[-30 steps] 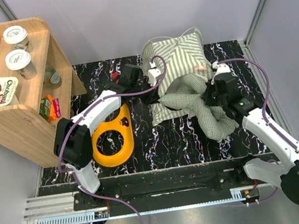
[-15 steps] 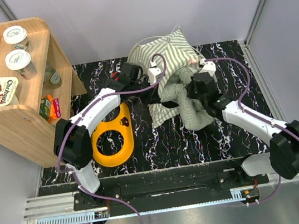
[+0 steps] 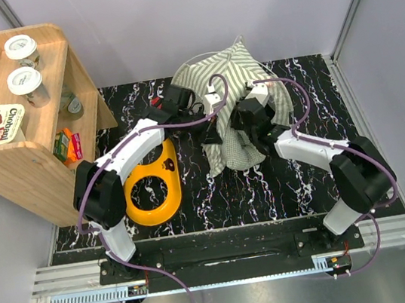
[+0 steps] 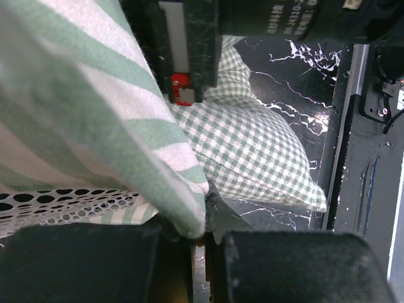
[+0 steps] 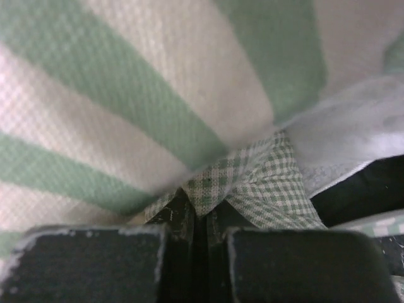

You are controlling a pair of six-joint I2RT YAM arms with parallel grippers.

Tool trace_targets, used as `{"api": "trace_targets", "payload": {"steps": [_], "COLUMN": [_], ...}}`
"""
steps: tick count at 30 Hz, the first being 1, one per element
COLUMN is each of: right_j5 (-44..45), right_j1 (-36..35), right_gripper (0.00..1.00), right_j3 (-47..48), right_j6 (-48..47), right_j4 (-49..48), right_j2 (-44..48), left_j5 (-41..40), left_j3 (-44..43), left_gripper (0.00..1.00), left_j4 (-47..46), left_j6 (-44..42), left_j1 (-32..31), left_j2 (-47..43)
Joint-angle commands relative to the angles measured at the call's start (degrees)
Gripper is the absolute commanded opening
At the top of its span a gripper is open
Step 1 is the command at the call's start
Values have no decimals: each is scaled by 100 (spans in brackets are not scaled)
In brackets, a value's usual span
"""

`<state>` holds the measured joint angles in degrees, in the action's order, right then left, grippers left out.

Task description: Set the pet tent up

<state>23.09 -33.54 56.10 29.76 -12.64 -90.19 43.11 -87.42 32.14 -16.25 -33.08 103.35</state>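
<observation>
The green-and-white striped pet tent (image 3: 222, 68) stands bunched at the back middle of the table. My left gripper (image 3: 194, 105) is shut on its striped edge (image 4: 126, 126), with white mesh (image 4: 57, 201) showing below. My right gripper (image 3: 246, 118) is shut on a corner of the small-checked cushion (image 5: 214, 183), pressed up under the striped tent fabric (image 5: 126, 95). The cushion (image 3: 238, 146) hangs below the tent in the top view and lies on the table in the left wrist view (image 4: 259, 151).
A yellow plastic ring-shaped piece (image 3: 153, 185) lies on the black marbled table (image 3: 194, 198) at left. A wooden shelf (image 3: 17, 160) with cups and boxes stands at the far left. Grey walls enclose the back and sides.
My right gripper has moved left and toward the tent, dragging the checked cushion with it from the right side to under the tent. The tent has risen and shifted left.
</observation>
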Motion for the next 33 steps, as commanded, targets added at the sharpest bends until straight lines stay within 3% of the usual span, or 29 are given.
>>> {"api": "trace_targets", "payload": {"steps": [1, 3, 8, 10, 12, 23, 29, 33], "right_j5": [327, -100, -1577, -1973, -2194, -3495, -2934, -2424], "right_j1": [-39, -47, -47, -47, -47, -47, -47, -47], "right_gripper": [0, 9, 54, 81, 97, 99, 99, 100], "right_j3": [384, 358, -246, -546, -635, -301, -591, 84], "right_j6": [5, -538, -1121, -1313, -1638, -3370, -4345, -4566], "right_j4": [-1187, -1441, -1284, -1084, -584, 1729, 2239, 3239], "right_j2": [-7, -95, 123, 431, 721, 2101, 3068, 3043], "left_j5": [716, 716, 567, 453, 312, 171, 66, 57], "left_j3": [-180, -179, -153, -135, -135, -170, -205, -302], "left_gripper": [0, 0, 0, 0, 0, 0, 0, 0], "left_j4": [99, 99, -6, -41, 2, 249, 442, 591], "left_j6": [-177, -107, 218, 245, 140, -89, -352, -493], "left_j1": [-67, 3, 372, 504, 548, 619, 619, 627], "left_j2": [-43, -60, 1, 9, 36, 106, 71, 89]}}
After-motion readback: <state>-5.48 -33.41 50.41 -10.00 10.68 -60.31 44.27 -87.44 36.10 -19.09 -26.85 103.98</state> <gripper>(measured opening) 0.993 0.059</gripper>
